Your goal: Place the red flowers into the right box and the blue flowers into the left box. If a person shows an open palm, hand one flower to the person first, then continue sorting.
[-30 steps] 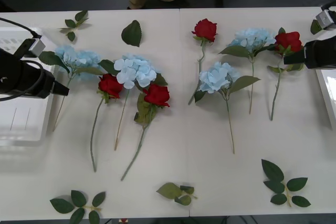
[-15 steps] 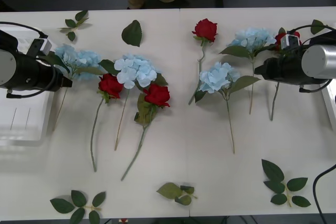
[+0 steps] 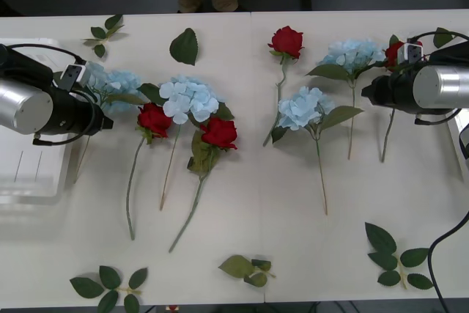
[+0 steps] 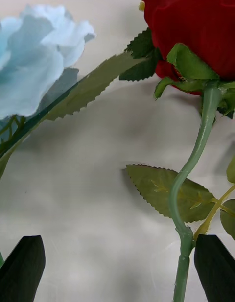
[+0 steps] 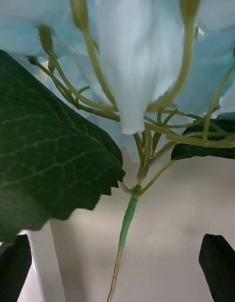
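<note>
At the far right of the table, the red rose (image 4: pixel 196 28) lies with its stem between the right end effector's (image 4: pixel 117 267) open, empty fingers, hugging one finger, so closing could nudge it away. Left end effector (image 5: pixel 117 270), open too, straddles a blue hydrangea (image 3: pixel 110 82) stem beside the left box (image 3: pixel 29 181); that big leaf (image 5: pixel 44 155) might get pinched.

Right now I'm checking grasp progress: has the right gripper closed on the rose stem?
No: the right gripper is open, its black fingers wide apart, the rose stem unpinched near one.
</note>
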Robot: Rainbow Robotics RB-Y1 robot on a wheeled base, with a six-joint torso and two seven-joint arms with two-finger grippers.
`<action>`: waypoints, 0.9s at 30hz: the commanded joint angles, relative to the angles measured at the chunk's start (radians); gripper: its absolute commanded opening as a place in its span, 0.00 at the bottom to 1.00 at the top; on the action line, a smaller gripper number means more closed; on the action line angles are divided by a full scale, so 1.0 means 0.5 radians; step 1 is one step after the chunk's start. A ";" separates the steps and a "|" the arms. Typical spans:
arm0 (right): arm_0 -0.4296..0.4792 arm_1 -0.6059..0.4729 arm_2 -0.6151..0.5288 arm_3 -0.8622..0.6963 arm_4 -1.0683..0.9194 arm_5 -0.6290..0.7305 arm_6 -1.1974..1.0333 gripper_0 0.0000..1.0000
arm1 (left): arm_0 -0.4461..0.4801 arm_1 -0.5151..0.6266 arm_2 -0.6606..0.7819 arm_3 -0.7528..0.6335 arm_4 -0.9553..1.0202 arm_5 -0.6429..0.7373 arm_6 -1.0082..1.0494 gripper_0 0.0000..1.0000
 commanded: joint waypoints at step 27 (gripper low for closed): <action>-0.228 -0.041 0.115 0.290 0.090 -0.287 0.025 0.00 | -0.089 -0.155 -0.119 0.090 -0.268 -0.073 0.268 0.00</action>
